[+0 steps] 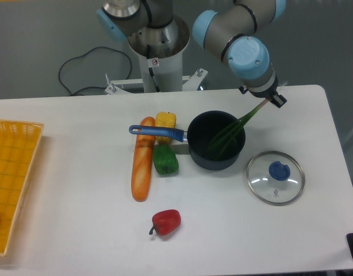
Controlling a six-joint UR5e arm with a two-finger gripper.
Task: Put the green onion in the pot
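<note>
The pot (215, 141) is a dark round saucepan with a blue handle pointing left, at the table's middle right. The green onion (237, 127) slants from the gripper down into the pot, its dark leaves spread inside and its pale end up at the fingers. My gripper (267, 101) hangs above and to the right of the pot's rim. It looks shut on the onion's pale end, though the fingertips are small and partly hidden by the wrist.
A glass lid with a blue knob (276, 177) lies right of the pot. A baguette (142, 167), a yellow pepper (165, 121) and a green pepper (165, 160) sit by the handle. A red pepper (165, 222) lies in front. A yellow basket (12, 178) is at the left edge.
</note>
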